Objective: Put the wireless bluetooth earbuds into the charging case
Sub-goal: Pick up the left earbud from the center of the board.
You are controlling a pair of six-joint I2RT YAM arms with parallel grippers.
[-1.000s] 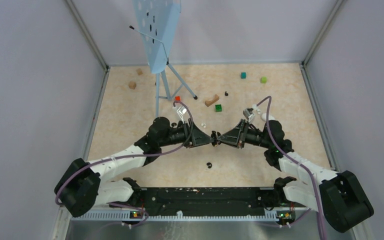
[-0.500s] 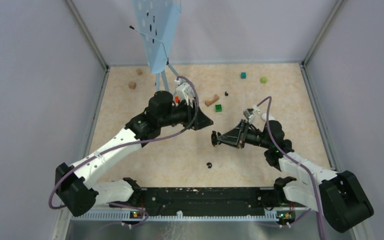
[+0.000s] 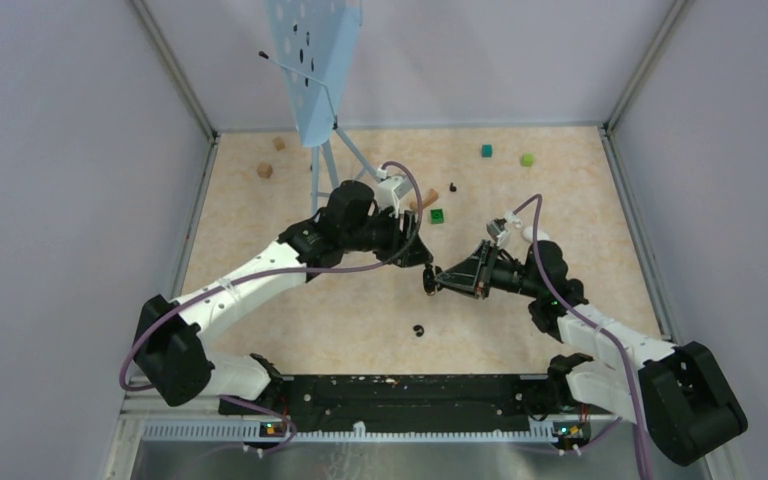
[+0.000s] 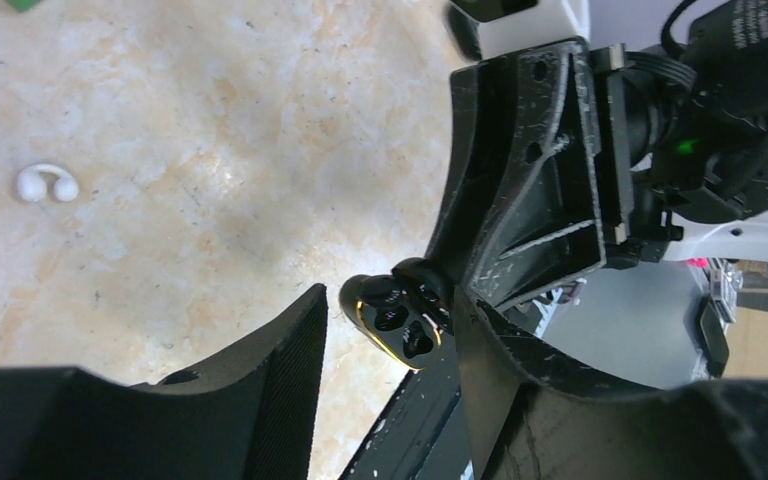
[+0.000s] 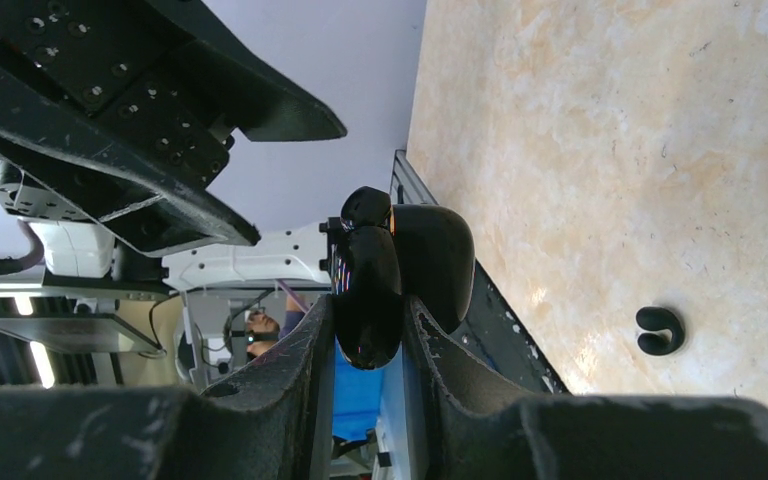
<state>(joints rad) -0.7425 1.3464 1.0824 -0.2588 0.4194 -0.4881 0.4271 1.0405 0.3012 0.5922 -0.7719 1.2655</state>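
Right gripper (image 3: 432,279) clamped narrow on the open black charging case (image 5: 392,262), held above the table (image 3: 580,200) near its middle, cavities turned toward the left arm. Left gripper (image 3: 420,256) jaws apart, tips flanking the case; contact unclear. White earbud (image 4: 46,184) lies on the table close by. Black earbud (image 5: 658,331) lies toward the near edge, second black earbud (image 3: 452,186) toward the far edge.

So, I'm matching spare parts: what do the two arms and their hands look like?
The left arm and right arm have white links, black joints and a looping purple cable each. The left hand and right hand are black wedge-shaped frames, scuffed white, with ribbed black fingers.
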